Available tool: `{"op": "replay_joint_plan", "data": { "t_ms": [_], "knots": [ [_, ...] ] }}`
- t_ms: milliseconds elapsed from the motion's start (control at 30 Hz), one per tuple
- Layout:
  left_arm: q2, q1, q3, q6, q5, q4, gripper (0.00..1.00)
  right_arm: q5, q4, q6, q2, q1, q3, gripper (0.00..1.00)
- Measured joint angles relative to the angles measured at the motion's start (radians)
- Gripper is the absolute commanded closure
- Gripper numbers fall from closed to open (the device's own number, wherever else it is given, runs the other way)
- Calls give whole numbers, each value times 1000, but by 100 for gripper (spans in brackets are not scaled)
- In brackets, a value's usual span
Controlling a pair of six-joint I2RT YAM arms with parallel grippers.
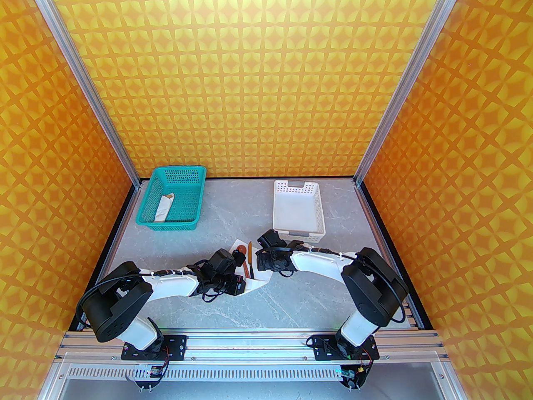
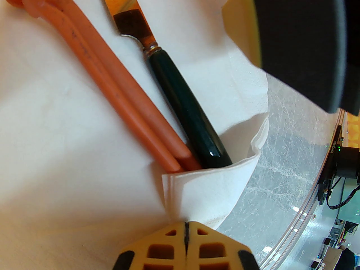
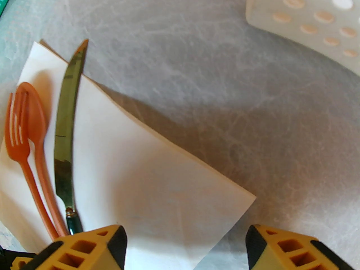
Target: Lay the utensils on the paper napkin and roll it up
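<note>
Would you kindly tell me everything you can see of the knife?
The knife has a slim, mirror-shiny blade reflecting orange, a small metal collar and a glossy dark handle. It lies flat on the white napkin beside the fork and spoon, its tip past the napkin's edge over the table. Its handle end is tucked under a napkin corner pinched by the left pincer.

This is a robot lab cell, not a home. A grey marble-look table (image 1: 233, 302) is boxed on three sides by orange patterned panels (image 1: 233, 77) held in aluminium posts (image 1: 85, 77). An aluminium rail (image 1: 250, 344) along the table's near edge carries a left arm (image 1: 166, 283) and a right arm (image 1: 320, 263), both with bare wiring. A teal basket (image 1: 149, 204) and a white basket (image 1: 278, 211) stand at the table's far end. Past the table's edge lies blurred workshop clutter (image 2: 341, 235).
</note>
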Motion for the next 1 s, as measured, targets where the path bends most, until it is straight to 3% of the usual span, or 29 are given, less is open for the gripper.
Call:
{"op": "replay_joint_plan", "data": {
  "t_ms": [267, 667, 1000],
  "knots": [
    [0, 0, 0, 0, 0, 0, 97, -37, 15, 9, 8, -8, 0, 34],
    [0, 0, 0, 0, 0, 0, 97, -204, 134, 58, 3, 16, -14, 35],
    [0, 0, 0, 0, 0, 0, 97, -305, 253, 145, -97, 16, -129, 38]
  ]
}}
